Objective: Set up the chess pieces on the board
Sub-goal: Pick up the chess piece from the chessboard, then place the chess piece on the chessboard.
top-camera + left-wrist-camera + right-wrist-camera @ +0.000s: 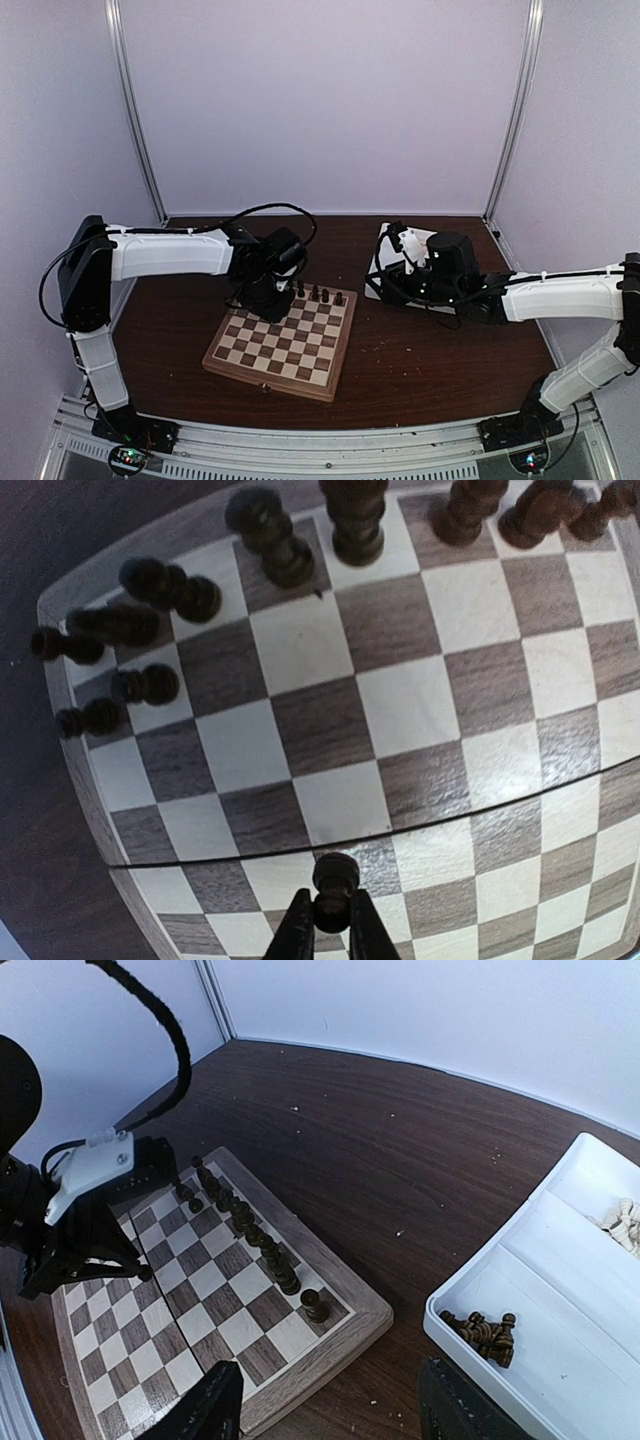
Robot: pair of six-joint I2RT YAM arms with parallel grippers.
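The left jaws are pinched shut on a dark pawn point(335, 875) over the far-left part of the chessboard point(270, 352), nearer than the standing dark pieces point(318, 294) lined along its far edge. The right jaws stand open, holding nothing, by the left edge of the white compartment tray point(560, 1290). The tray sits on the brown surface point(440, 350) to the right of the chessboard. Loose dark pieces point(485, 1332) and pale pieces point(622, 1222) lie in separate compartments.

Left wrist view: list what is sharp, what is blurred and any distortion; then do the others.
Left wrist: the pawn in the left gripper is sharp, the far dark pieces blurred, the board bowed by the lens. Right wrist: evenly lit, the white tray brightest. Top external: soft, low in detail overall.
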